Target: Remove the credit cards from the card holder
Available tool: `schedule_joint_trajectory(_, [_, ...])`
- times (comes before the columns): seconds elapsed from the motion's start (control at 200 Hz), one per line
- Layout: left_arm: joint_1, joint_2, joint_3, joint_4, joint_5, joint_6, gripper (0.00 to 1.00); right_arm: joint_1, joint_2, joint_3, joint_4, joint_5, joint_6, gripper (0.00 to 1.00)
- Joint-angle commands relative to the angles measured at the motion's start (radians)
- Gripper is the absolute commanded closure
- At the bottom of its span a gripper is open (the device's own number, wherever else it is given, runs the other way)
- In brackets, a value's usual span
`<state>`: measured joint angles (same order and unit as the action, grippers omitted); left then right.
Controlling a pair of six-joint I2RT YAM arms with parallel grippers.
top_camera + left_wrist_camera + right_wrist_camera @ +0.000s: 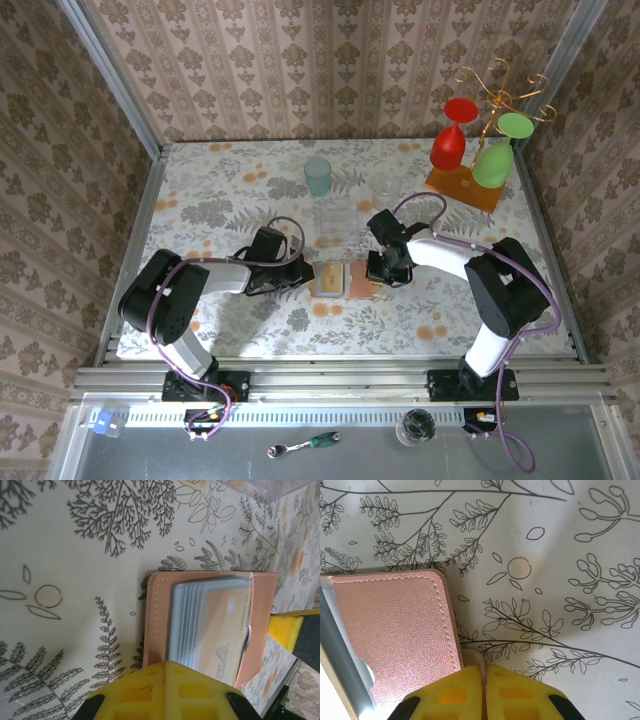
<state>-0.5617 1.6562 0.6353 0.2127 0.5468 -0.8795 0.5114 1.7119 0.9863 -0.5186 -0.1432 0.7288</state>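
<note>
a: where was the card holder point(341, 280)?

b: lying open at the centre of the top view, flat on the flowered worktop point(220, 200), between the two pincers.

a: and the cards?

b: in the left wrist view the card holder point(156, 615) lay across the middle. an orange-tan card point(222, 625) sat right of centre, tucked in the grey-blue sleeves point(187, 620), inside the tan leather edge.

a: the right pincer point(385, 268)?

b: at the holder's right edge in the top view. in its own wrist view the right pincer point(483, 667) sat bottom centre, its yellow fingers point(450, 695) together and nipping the edge of the leather cover. the card holder point(395, 630) took up the lower left.

a: and the left pincer point(308, 274)?

b: at the holder's left edge, seen from above. at the bottom centre of its wrist view the left pincer point(165, 666) looked pressed together, lying over the holder's lower edge. whether any leather sat between the fingers, i could not tell.

a: anything farther out?

b: in the upper right of the top view a red glass point(452, 140) and a green glass point(497, 160) hung upside down on a rack point(462, 187) with an orange base. a teal cup point(318, 175) stood above the holder, well apart.
</note>
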Motion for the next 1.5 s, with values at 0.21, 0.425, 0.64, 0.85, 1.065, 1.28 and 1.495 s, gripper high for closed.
schedule_joint_trajectory(0.21, [0.026, 0.048, 0.024, -0.108, 0.008, 0.000, 1.00, -0.001, -0.002, 0.016, -0.055, 0.080, -0.045, 0.89])
schedule_joint_trajectory(0.425, [0.031, 0.062, 0.027, -0.144, 0.001, 0.005, 1.00, -0.008, 0.014, 0.031, -0.058, 0.086, -0.078, 0.89])
schedule_joint_trajectory(0.64, [0.032, 0.061, 0.024, -0.150, -0.007, 0.000, 1.00, -0.010, 0.038, 0.064, -0.065, 0.085, -0.106, 0.91])
schedule_joint_trajectory(0.85, [0.032, 0.063, 0.024, -0.151, -0.008, -0.003, 1.00, -0.014, 0.038, 0.056, -0.090, 0.118, -0.112, 0.87])
schedule_joint_trajectory(1.065, [0.032, 0.066, 0.026, -0.152, -0.007, -0.003, 1.00, -0.032, 0.014, 0.030, -0.108, 0.147, -0.115, 0.80])
schedule_joint_trajectory(1.28, [0.032, 0.064, 0.025, -0.154, -0.008, -0.003, 1.00, -0.045, 0.012, 0.021, -0.128, 0.168, -0.122, 0.74])
schedule_joint_trajectory(1.495, [0.032, 0.063, 0.024, -0.153, -0.008, -0.006, 1.00, -0.048, 0.009, 0.030, -0.162, 0.206, -0.129, 0.69])
